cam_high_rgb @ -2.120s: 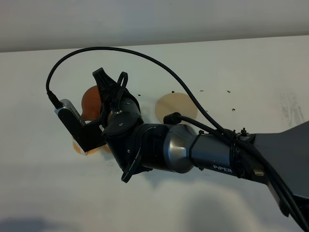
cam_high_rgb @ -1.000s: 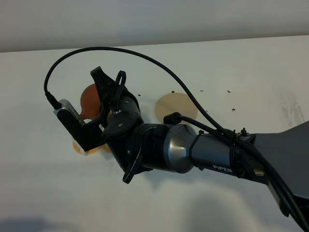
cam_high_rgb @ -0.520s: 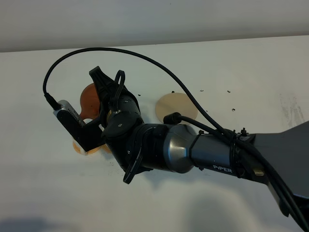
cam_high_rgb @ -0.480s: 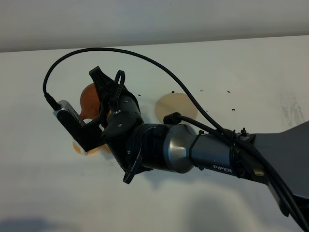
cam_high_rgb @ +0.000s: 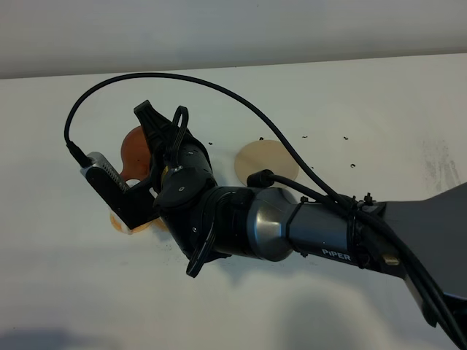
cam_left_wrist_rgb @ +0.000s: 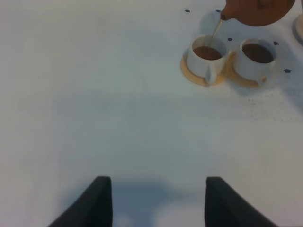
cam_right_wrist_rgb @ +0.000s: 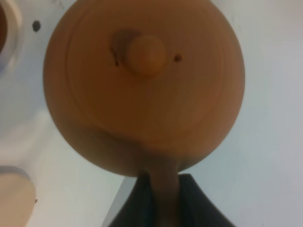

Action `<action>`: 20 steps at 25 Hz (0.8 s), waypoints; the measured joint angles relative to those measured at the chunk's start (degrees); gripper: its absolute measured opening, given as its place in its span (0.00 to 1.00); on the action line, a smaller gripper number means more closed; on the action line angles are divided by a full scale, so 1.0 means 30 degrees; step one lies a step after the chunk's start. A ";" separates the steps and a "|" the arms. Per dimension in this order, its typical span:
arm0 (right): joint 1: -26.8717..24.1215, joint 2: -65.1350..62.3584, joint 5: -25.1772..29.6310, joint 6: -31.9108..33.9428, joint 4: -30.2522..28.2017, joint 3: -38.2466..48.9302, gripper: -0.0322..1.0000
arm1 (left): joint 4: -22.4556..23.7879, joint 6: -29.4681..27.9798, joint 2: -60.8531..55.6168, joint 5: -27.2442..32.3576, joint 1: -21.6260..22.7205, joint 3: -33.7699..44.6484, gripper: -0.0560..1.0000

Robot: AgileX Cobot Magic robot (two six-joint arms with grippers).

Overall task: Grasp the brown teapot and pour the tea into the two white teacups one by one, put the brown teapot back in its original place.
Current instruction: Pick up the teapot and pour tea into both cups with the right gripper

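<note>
My right gripper [cam_right_wrist_rgb: 163, 195] is shut on the straight handle of the brown teapot [cam_right_wrist_rgb: 144, 80]. It holds the pot tilted above the two white teacups; in the exterior high view the teapot [cam_high_rgb: 133, 148] shows beside the right gripper [cam_high_rgb: 153, 135]. In the left wrist view a thin stream runs from the teapot [cam_left_wrist_rgb: 258, 9] into one teacup [cam_left_wrist_rgb: 207, 54], and the other teacup [cam_left_wrist_rgb: 255, 56] holds brown tea too. The beige coaster [cam_high_rgb: 266, 162] lies bare to the right of the right gripper. My left gripper [cam_left_wrist_rgb: 158, 203] is open over bare table, well away from the cups.
Each cup sits on a small tan coaster [cam_left_wrist_rgb: 189, 75], and the two coasters touch. The right arm [cam_high_rgb: 292, 226] and its cable span the middle of the white table [cam_high_rgb: 379, 102]. Small dark specks [cam_high_rgb: 349, 153] lie near the bare coaster.
The right gripper and the teapot have barely moved over the last two seconds. In the last half second nothing visibly moves.
</note>
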 joint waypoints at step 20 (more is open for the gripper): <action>0.0000 0.0000 -0.0270 -0.0016 0.0017 0.0000 0.14 | 0.0000 -0.0018 0.0000 0.0000 0.0000 0.0000 0.47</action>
